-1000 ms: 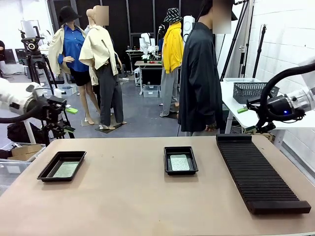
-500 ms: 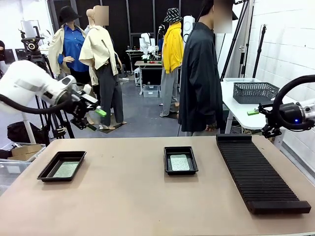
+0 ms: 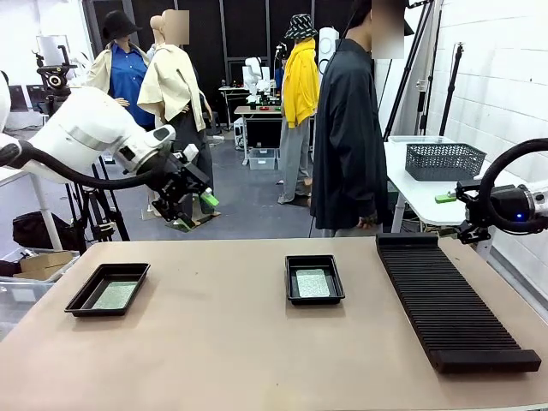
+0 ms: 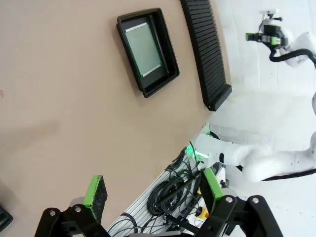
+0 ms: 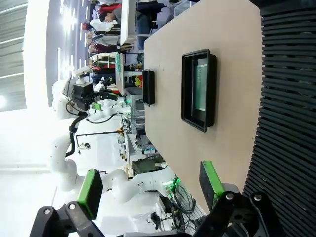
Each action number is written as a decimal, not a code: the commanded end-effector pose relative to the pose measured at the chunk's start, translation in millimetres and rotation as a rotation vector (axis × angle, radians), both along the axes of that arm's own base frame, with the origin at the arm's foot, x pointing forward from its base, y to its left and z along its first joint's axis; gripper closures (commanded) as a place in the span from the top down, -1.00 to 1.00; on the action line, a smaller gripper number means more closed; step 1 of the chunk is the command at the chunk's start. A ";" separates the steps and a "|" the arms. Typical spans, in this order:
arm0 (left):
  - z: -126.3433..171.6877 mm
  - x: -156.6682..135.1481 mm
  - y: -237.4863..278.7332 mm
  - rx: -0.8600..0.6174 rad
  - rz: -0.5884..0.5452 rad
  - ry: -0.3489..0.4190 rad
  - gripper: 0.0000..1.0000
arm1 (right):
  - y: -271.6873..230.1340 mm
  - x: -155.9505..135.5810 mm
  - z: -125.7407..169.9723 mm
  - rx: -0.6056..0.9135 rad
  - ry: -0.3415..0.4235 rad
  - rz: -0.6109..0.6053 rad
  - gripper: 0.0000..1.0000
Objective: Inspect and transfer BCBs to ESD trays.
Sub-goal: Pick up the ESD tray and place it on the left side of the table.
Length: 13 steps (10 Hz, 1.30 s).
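Both end effectors were released and empty, jaws spread, both raised off the counter [image 3: 214, 342]. Left end effector [image 3: 195, 208] hung above the far edge, left of centre; right end effector [image 3: 452, 214] sat off the far right corner, past the end of the ribbed rack [image 3: 454, 300].

Two boards, each flat inside a tray: left board [image 3: 114, 295] in the left tray [image 3: 108, 288] near the left edge, middle board [image 3: 312, 283] in the middle tray [image 3: 314, 279] toward the far edge, just left of the rack.

Key relation: left tray lay below the left end effector, toward the left edge and the robot's side, so the left arm looked nearer to it. Middle tray sat between the arms, roughly equal reach, maybe slightly closer to the right one.

Both boards looked only slightly oblong, long axis running from near edge to far edge; the left one was skewed a little with its tray, far end toward the centre
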<state>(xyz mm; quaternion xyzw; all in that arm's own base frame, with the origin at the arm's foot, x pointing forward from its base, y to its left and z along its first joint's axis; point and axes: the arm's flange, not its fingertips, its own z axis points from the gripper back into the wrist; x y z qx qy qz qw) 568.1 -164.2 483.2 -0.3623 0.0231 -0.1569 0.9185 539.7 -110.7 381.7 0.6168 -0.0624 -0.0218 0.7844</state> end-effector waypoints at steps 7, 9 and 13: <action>-34.0 17.1 -106.5 0.146 0.210 -0.049 1.00 | 0.0 0.0 0.0 0.000 0.000 0.000 1.00; -48.9 23.1 -131.9 0.150 0.270 -0.059 1.00 | 0.0 0.0 0.0 0.000 0.000 0.000 1.00; -81.8 39.5 -171.0 0.209 0.324 -0.070 1.00 | 0.0 0.0 0.0 0.000 0.000 0.000 1.00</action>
